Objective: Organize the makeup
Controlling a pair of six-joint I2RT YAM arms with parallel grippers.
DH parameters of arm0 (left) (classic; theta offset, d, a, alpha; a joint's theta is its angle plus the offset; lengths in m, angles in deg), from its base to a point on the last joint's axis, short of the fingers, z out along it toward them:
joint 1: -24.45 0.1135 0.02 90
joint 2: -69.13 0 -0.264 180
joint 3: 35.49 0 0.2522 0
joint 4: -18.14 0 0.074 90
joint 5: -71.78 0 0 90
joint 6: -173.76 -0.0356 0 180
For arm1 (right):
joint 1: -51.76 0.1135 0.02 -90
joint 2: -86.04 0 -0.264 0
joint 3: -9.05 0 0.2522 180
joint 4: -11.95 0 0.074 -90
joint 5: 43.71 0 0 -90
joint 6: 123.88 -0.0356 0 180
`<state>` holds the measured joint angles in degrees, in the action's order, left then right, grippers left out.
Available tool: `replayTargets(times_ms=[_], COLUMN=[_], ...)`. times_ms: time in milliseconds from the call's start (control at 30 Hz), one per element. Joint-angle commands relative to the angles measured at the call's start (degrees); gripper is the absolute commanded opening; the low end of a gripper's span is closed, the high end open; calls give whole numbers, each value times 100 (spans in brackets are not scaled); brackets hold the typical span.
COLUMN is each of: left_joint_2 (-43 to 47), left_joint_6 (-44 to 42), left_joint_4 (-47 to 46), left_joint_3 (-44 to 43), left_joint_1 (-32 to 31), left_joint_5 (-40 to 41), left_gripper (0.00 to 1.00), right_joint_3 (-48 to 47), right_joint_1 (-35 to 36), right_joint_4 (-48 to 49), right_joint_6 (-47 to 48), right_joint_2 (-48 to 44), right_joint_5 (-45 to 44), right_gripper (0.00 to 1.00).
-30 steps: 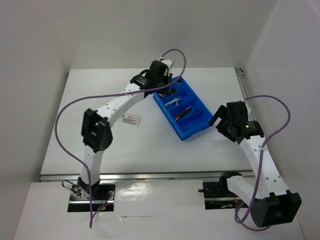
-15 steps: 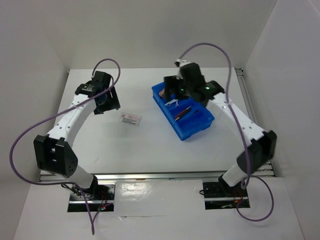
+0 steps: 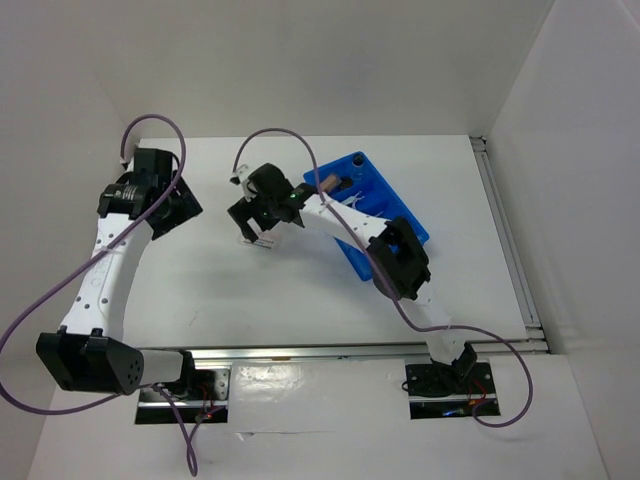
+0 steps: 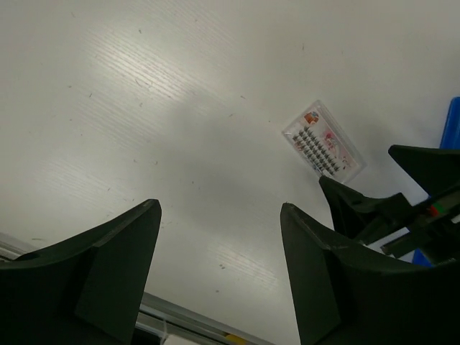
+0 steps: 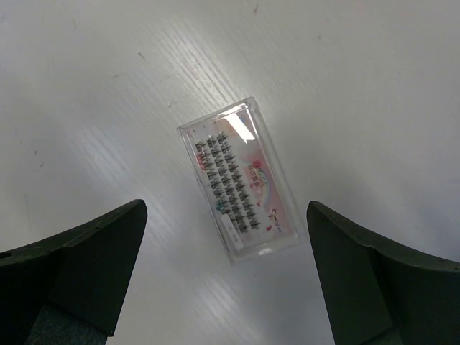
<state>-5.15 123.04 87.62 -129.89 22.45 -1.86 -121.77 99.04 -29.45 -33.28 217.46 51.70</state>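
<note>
Flat packet point(image 5: 238, 180) lies just left of the blue tray point(image 3: 372, 178). Right gripper point(image 5: 227, 208) hangs over it, jaws spread wide, gripping nothing. Left gripper point(image 4: 219, 208), farther left of tray, gapes empty.

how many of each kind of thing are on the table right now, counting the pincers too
flat packet: 1
blue tray: 1
pincers: 2 (left pincer, right pincer, both open and empty)
total: 4
What is in the tray is not counted: the right arm covers part of it.
</note>
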Motion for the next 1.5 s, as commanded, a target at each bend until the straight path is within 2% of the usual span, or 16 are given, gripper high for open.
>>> replayTargets(times_ms=[0, 200, 300, 567, 900, 967, 1067, 1100, 1333, 1467], left_joint_2=[80, 28, -25, -78, -244, -245, -306, -306, -359, -412], left_joint_6=[61, 0, -123, -299, -352, -352, -352, -352, -299, -246], left_joint_4=[175, 228, 176, -140, -273, -273, -273, -273, -220, -106], left_joint_3=[57, 163, 215, 540, 664, 611, 559, 558, 383, 199], left_joint_1=[42, 156, 287, 577, 631, 631, 631, 631, 631, 631], left_joint_5=[131, 508, 448, 262, 157, 157, 105, 104, 104, 218], left_gripper=[81, 81, 80, 80, 80, 80, 80, 80, 79, 79], right_joint_3=[-204, 226, 280, 850, 1176, 1176, 1176, 1176, 816, 710], right_joint_1=[96, 211, 211, 211, 211, 211, 324, 325, 501, 501], right_joint_4=[846, 1374, 1445, 1568, 1499, 1367, 1287, 1235, 1235, 1235], right_joint_6=[423, 915, 1170, 1346, 1338, 1249, 1047, 978, 977, 837], right_joint_2=[85, 314, 454, 569, 622, 675, 675, 675, 166, -562], right_joint_5=[74, 232, 294, 127, -4, -258, -636, -690, -690, -874], right_gripper=[100, 100, 100, 100, 100, 93, 62, 56, 56, 56])
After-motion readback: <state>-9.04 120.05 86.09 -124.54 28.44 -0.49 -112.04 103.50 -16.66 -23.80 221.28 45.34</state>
